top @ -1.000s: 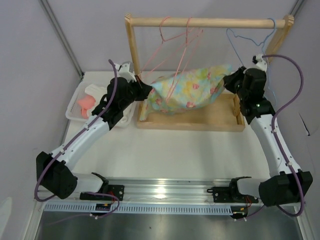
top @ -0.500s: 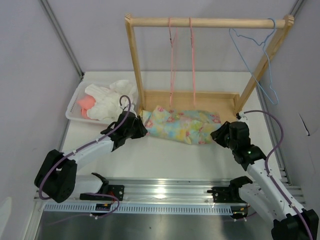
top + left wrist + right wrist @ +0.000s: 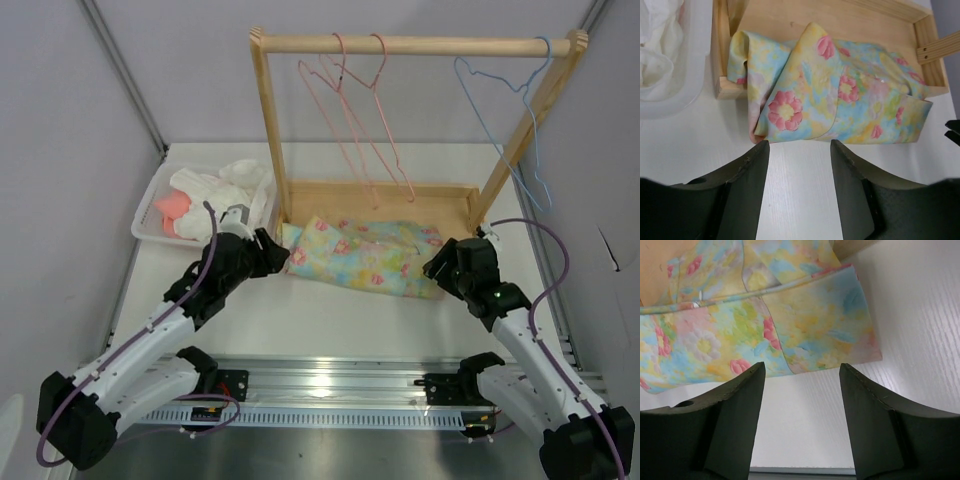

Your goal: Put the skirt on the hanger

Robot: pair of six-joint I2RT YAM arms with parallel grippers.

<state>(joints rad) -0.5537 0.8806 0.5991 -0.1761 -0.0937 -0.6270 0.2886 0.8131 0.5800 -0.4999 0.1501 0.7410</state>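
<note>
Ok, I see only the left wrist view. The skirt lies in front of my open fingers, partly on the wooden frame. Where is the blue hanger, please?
Observer: The hanger hangs on the wooden rod, at its right end, above and apart from the skirt.
Operator: Does the right gripper hold the skirt?
Observer: No. The right gripper is open at the near side of the skirt's right end, with no cloth in it.
Operator: Is anything else on that rod?
Observer: Two pink hangers, nearer its left end.
</note>
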